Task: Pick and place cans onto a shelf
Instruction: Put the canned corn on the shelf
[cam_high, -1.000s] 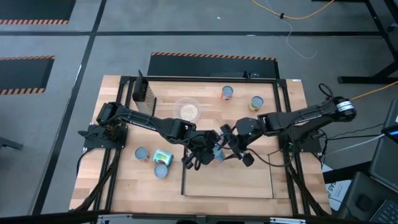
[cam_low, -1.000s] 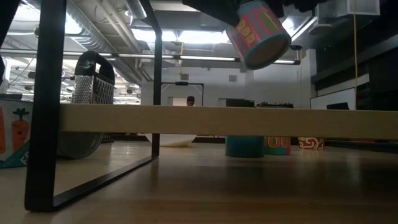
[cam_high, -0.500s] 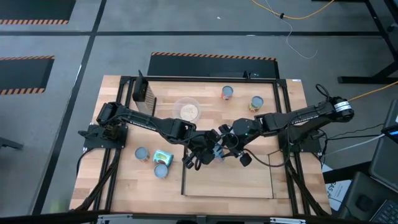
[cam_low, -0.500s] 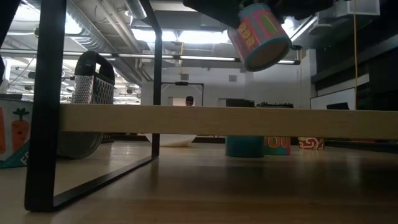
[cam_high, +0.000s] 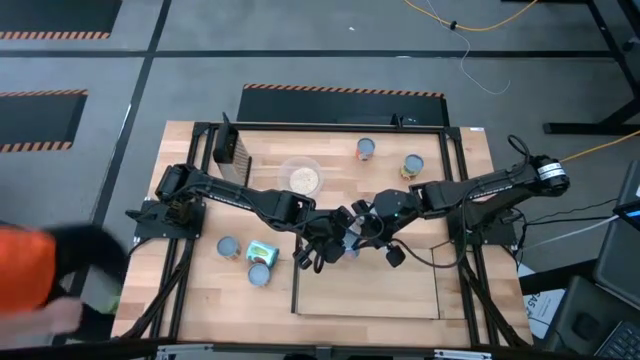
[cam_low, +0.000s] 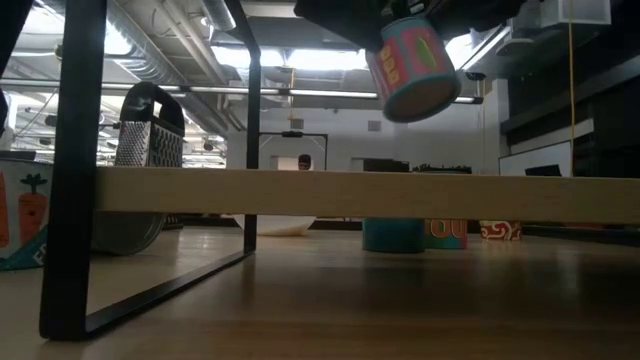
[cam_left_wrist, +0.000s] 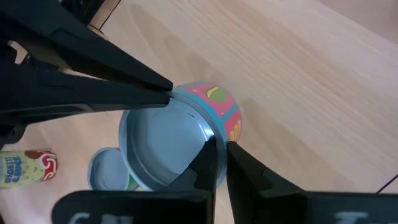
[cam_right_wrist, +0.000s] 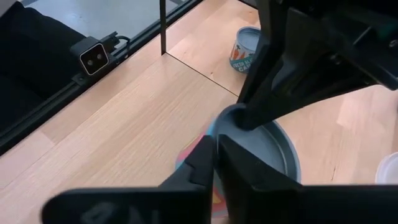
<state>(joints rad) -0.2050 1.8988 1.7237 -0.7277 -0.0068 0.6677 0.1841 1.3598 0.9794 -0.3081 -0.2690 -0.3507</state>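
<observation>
Both arms met over the back edge of the shelf (cam_high: 368, 290), the light-wood panel lying at the front of the table (cam_high: 470, 160). Between them hung one can (cam_low: 412, 68), pink and teal on its side, tilted and lifted clear above the shelf board. The left gripper (cam_left_wrist: 216, 163) had its fingers pinched shut on the can's rim, one inside and one outside the pale metal top. The right gripper (cam_right_wrist: 214, 163) was closed on a nearby part of the same rim, so both claws gripped that one can at once.

Left of the shelf, two more cans (cam_high: 228, 247) stood on the table beside a small teal can lying on its side. Behind the shelf, two further cans (cam_high: 366, 149) stood near the table's back edge, with a clear bowl (cam_high: 301, 177) and a metal grater (cam_high: 231, 148) farther along.

A person in an orange sleeve (cam_high: 25, 272) was at the table's left front corner, blurred.
</observation>
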